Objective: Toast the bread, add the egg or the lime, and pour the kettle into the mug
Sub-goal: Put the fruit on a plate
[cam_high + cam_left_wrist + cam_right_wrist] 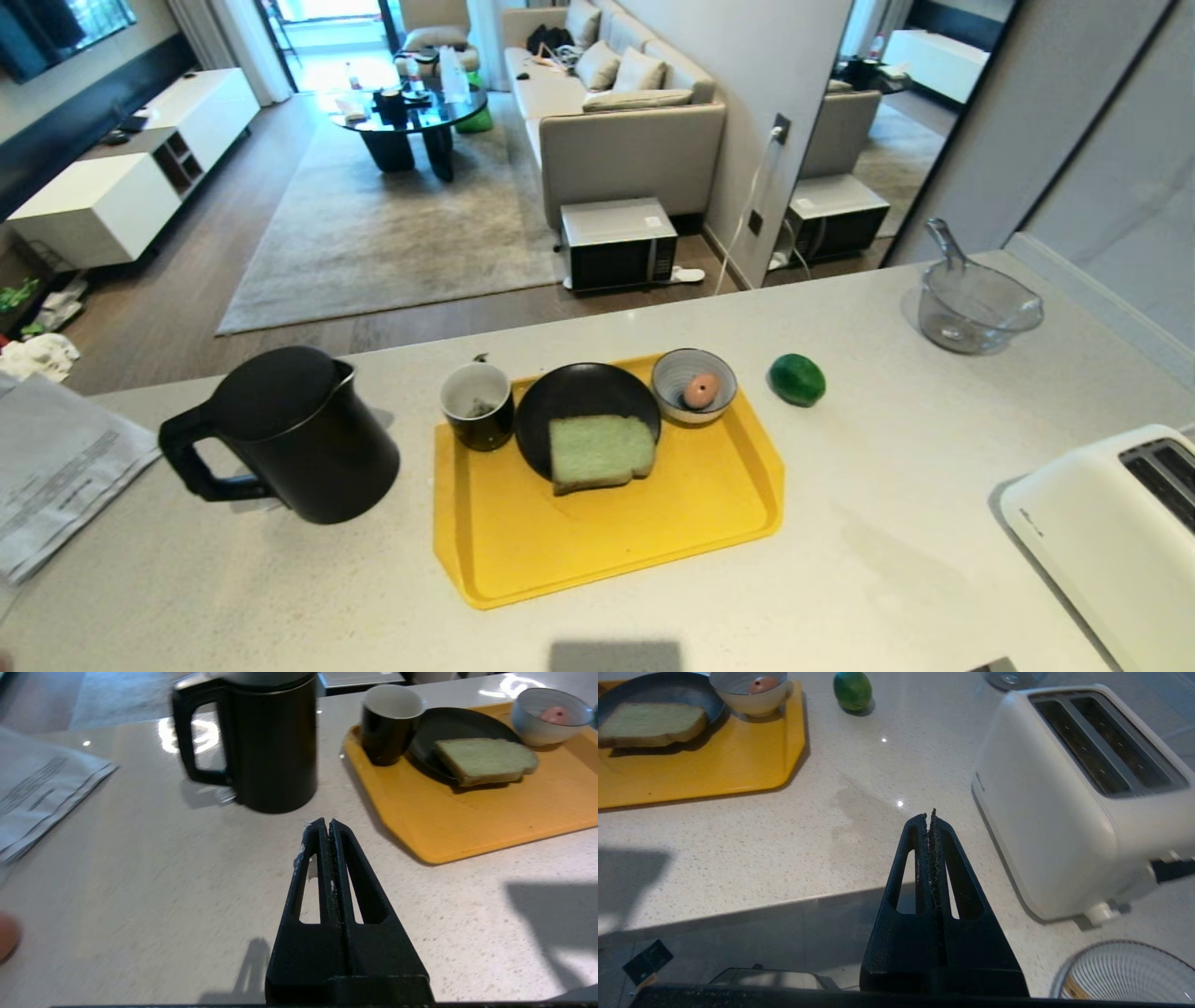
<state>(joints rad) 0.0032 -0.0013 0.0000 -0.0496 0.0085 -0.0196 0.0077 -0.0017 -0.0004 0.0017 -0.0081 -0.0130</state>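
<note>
The bread [599, 453] lies flat on the black plate [579, 397] on the yellow tray [607, 551], crust edge nearest the robot, between both arms. The toaster [1116, 537] stands to the right, so the right gripper [930, 814] is judged better placed for the transfer. Both it and the left gripper [325, 823] hover over the bench [887, 523] with fingers pressed together, holding nothing.

One kettle [285, 429], one mug [477, 404], one lime [796, 379]

Matte black, wedge-shaped grippers

Left gripper [329, 826] and right gripper [930, 817] each have two tapering fingers with long triangular cut-outs, rough-edged inner pads and whitish scuffs.
</note>
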